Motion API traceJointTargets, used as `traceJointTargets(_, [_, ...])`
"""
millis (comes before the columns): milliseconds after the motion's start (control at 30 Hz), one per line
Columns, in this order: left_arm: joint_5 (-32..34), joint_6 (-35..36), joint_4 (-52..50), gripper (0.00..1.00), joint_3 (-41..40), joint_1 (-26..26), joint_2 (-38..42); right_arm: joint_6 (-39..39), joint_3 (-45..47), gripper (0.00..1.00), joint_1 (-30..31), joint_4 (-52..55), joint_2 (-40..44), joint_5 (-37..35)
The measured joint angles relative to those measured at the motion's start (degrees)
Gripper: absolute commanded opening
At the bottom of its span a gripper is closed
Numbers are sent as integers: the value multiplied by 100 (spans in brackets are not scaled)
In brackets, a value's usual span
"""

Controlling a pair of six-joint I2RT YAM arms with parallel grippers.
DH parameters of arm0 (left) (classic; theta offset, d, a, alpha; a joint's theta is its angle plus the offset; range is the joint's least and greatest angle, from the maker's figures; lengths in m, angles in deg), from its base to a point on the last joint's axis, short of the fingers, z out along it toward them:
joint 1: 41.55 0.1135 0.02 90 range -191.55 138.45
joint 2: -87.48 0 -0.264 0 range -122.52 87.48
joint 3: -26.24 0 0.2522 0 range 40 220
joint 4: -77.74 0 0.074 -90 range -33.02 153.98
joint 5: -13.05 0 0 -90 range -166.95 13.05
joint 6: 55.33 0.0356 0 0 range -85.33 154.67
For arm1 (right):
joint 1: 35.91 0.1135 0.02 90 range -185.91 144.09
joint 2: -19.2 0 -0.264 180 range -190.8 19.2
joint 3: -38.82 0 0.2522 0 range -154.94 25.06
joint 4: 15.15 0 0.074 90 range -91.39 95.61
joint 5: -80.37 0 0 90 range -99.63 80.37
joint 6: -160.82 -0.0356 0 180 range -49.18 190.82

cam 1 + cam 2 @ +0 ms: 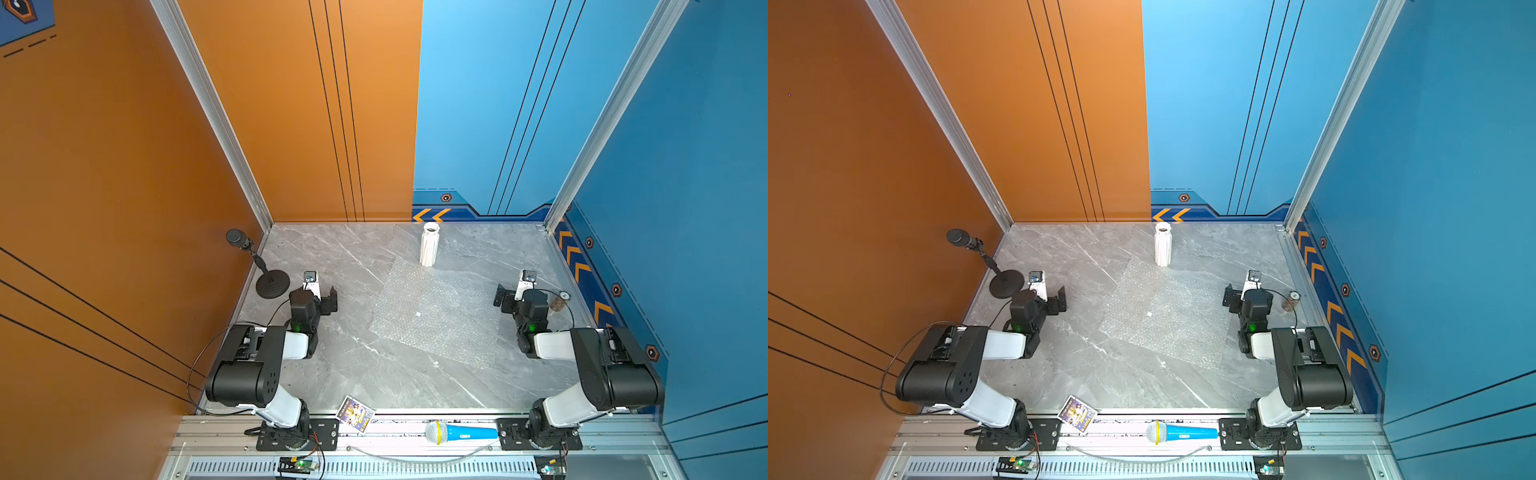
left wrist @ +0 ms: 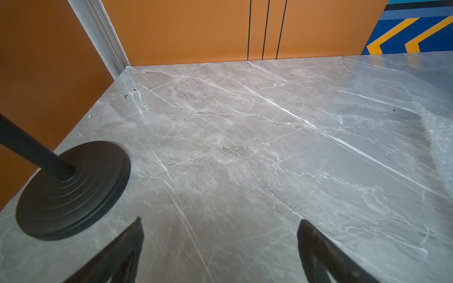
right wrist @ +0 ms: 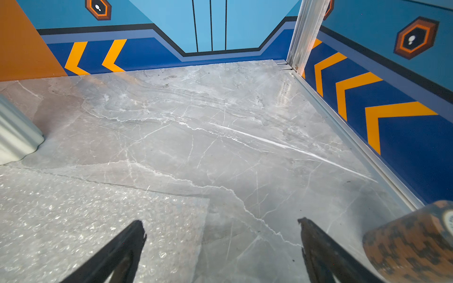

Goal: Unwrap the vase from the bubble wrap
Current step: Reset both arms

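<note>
The white ribbed vase (image 1: 429, 245) (image 1: 1163, 245) stands upright and bare near the back wall, at the far corner of the bubble wrap (image 1: 436, 311) (image 1: 1167, 320). The wrap lies spread flat on the marble table. My left gripper (image 1: 330, 299) (image 1: 1059, 300) hovers open, well left of the wrap, over bare table (image 2: 220, 220). On the wrap's right side my right gripper (image 1: 500, 296) (image 1: 1229, 296) is open too, holding nothing. In the right wrist view one finger is over the wrap's edge (image 3: 85, 220), the gripper (image 3: 220, 221) is wide, and the vase's base (image 3: 14, 137) shows at the side.
A black microphone stand (image 1: 272, 284) (image 2: 71, 191) sits close beside the left gripper. A brown patterned tape roll (image 1: 559, 301) (image 3: 411, 245) lies by the right gripper near the right wall. A blue toy microphone (image 1: 461, 432) and a printed card (image 1: 355, 413) rest at the front rail.
</note>
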Motion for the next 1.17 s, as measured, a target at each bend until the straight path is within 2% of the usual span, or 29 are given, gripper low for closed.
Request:
traceJointTargets(300, [321,111,155,98,-52,-203,0,48,0,100,48,-2,0,-39])
traceJointTargets(633, [398,149,221,98,-63,-201,0,85,0,100,48,-2,0,-42])
traceJointTargets(1167, [168,146,74,98,-37,-81,0,85,0,100,37,11,0,-20])
